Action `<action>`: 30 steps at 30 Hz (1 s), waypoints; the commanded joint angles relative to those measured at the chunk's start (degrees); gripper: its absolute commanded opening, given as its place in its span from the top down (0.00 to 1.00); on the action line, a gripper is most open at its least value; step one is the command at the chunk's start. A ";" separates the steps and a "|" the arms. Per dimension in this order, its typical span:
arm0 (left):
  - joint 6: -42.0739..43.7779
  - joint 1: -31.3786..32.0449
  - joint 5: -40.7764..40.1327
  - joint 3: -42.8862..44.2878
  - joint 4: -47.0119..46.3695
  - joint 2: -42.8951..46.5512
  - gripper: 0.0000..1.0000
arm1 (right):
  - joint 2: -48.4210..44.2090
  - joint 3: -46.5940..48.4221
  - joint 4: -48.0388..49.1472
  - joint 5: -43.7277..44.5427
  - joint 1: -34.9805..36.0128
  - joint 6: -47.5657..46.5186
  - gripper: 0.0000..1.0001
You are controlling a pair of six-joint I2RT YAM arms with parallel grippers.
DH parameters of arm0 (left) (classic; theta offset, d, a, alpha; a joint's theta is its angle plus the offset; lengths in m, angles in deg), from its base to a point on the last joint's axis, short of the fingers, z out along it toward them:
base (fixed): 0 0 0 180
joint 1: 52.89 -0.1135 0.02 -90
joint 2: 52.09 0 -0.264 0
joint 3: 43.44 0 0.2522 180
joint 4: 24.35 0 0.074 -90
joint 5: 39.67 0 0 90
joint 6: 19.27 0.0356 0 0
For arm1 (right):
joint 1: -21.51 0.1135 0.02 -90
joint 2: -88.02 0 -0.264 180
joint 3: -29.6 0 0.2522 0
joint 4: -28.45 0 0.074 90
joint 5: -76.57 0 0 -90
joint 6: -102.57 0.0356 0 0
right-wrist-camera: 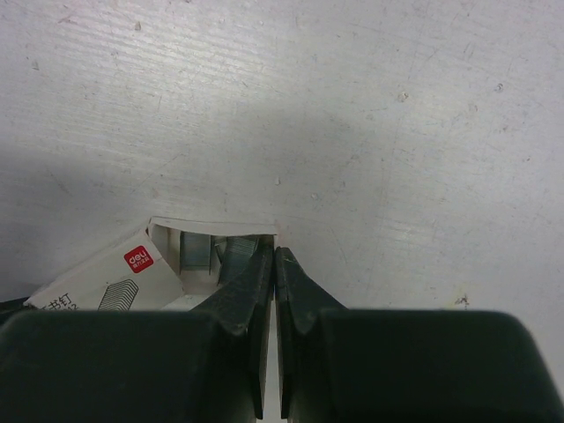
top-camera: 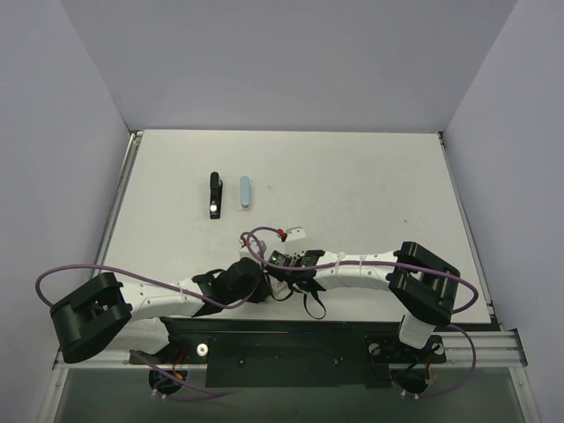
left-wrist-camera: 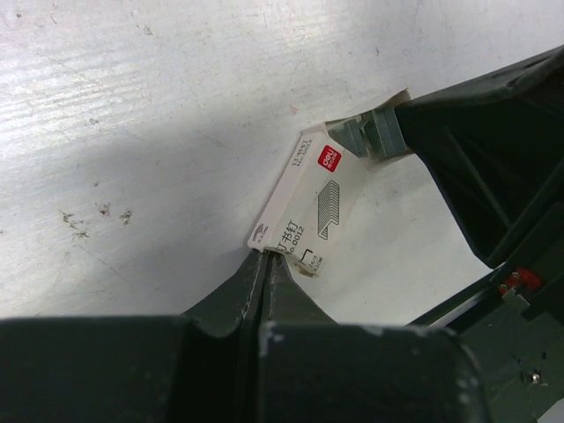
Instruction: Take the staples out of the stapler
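The black stapler lies at the table's back left, far from both grippers. A white staple box with a red logo lies between the grippers. My left gripper is shut on the near end of its sleeve. My right gripper is shut on the wall of the box's open inner tray, where grey staple strips show. In the top view both grippers meet near the front middle, and the box is hidden under them.
A light blue oblong piece lies just right of the stapler. Purple cables loop over the arms. Grey walls close in the table on three sides, and a black rail runs along the near edge.
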 commanded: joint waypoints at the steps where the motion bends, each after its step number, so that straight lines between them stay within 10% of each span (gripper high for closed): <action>1: 1.74 0.43 -2.98 1.07 4.90 -2.39 1.00 | -0.77 -1.48 -2.88 -0.45 0.75 0.83 1.00; 30: 2.53 -0.27 -4.48 1.78 8.77 -0.29 1.00 | -2.35 -3.95 -3.15 0.78 5.32 5.57 1.00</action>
